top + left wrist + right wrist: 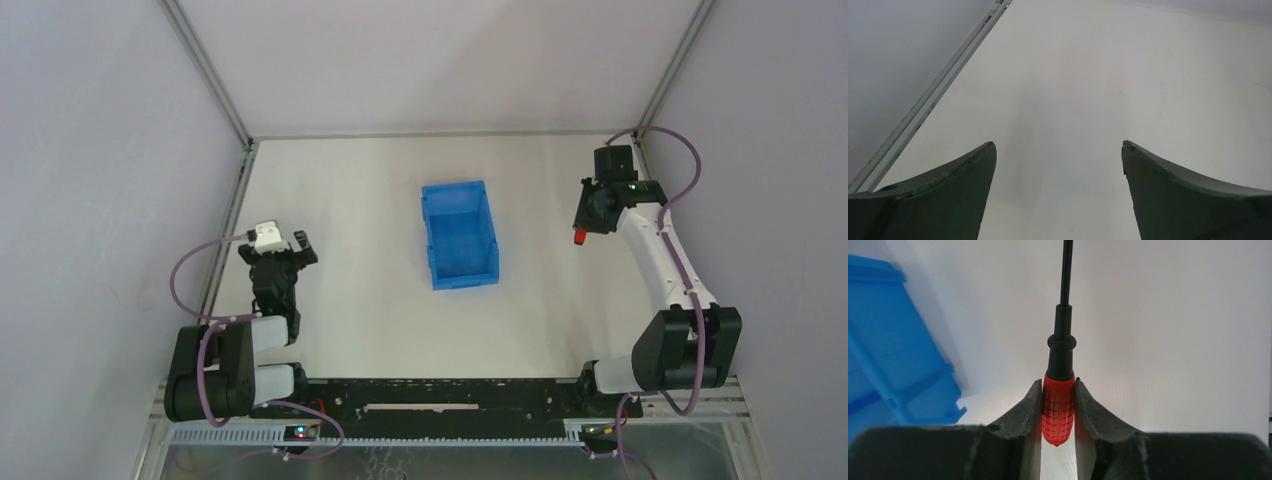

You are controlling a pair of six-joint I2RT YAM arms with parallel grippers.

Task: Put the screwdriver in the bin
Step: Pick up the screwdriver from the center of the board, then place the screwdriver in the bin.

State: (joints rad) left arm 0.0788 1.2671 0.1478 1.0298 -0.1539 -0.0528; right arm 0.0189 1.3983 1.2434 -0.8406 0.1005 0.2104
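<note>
Clamping the screwdriver [1058, 410] by its red handle, our right fingers [1027, 416] sit well right of the bin [459, 235]; our left fingers [958, 186] stand spread over the worktop [1073, 75].

The left arm [262, 335] and right arm [655, 250] share black joint housings and white link shells, each looped by a mauve cable [175, 275], with dark grey, tapering claw fingers [948, 195].

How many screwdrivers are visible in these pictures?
1. The screwdriver is held by its red handle in the right gripper, right of the bin. No other is seen.
</note>
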